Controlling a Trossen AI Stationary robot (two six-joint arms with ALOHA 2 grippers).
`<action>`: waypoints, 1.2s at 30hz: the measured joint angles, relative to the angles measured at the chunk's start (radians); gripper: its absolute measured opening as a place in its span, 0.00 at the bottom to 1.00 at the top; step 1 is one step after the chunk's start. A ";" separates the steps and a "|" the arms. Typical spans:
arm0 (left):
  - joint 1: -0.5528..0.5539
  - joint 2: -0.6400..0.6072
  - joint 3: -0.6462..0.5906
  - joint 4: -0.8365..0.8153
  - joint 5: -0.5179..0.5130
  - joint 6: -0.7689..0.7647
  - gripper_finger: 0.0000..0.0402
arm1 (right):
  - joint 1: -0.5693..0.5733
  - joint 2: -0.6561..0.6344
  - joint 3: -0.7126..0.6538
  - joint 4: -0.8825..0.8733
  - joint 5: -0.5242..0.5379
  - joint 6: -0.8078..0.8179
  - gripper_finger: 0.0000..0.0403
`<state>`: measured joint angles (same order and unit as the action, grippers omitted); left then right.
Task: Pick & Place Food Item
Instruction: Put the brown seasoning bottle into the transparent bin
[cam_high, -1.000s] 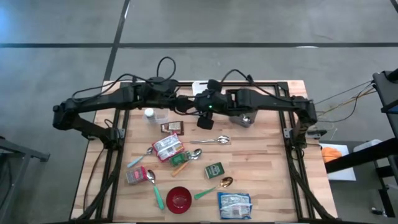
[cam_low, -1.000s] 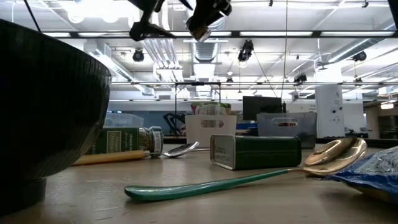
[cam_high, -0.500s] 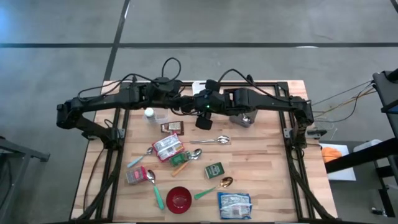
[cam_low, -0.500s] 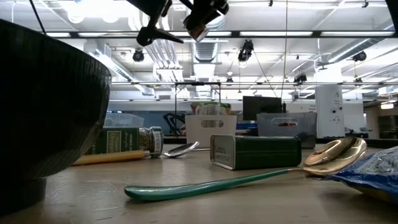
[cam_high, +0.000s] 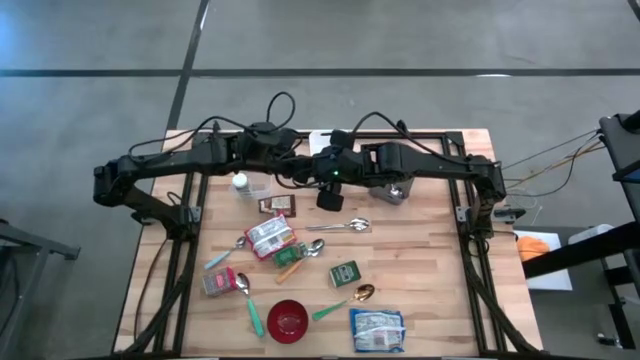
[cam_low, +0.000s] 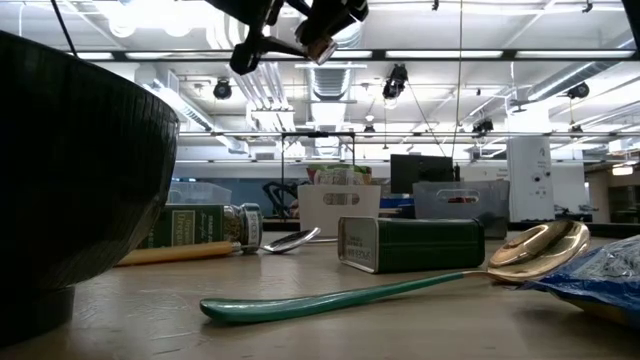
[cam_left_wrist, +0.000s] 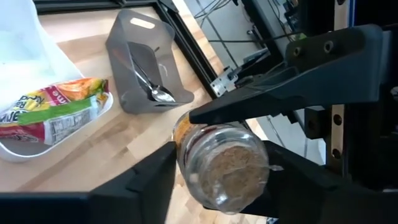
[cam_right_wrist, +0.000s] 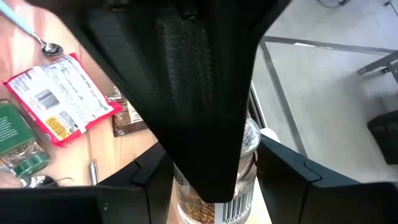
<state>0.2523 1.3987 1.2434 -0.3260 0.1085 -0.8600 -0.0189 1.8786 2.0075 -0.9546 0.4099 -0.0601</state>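
Scene: You are looking at a mid-air handover, high over the far middle of the table (cam_high: 420, 270), where the two arms meet nose to nose.

Task's thing: The spice jar (cam_left_wrist: 224, 171) hangs clear of the wood between the two grippers, well above the packets and spoons lying nearer the front.

Right gripper: The right gripper (cam_right_wrist: 214, 155) is clamped on the jar, which sits between its two fingers in its own wrist view.

Left gripper: The left gripper (cam_left_wrist: 221, 158) has the jar's lower body between its fingers, with both still closing in on the glass, so read it as not yet gripping the jar.

Key relation: The jar's round base faces straight back at the left wrist camera. Its long axis therefore seems to run roughly along the left gripper's own line of reach, with the right arm's finger crossing it from the side.

Nearer arm: Neither is nearer, as both have it between their fingers.

What the next move calls for: Probably the left gripper finishes closing, then the right gripper lets go and backs off along its own line, leaving the jar to you on the left.
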 joint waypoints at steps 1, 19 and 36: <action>0.000 0.000 0.000 -0.001 -0.001 0.000 0.51 | 0.000 0.000 0.000 -0.001 0.000 -0.001 0.45; 0.002 0.002 0.001 -0.001 0.056 0.050 0.41 | 0.002 0.002 -0.001 0.017 -0.006 0.004 0.59; 0.120 -0.091 -0.001 -0.183 0.065 0.162 0.41 | 0.002 -0.038 0.000 -0.072 0.013 0.133 0.82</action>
<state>0.3721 1.3074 1.2423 -0.5091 0.1732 -0.6983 -0.0174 1.8407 2.0071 -1.0268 0.4232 0.0727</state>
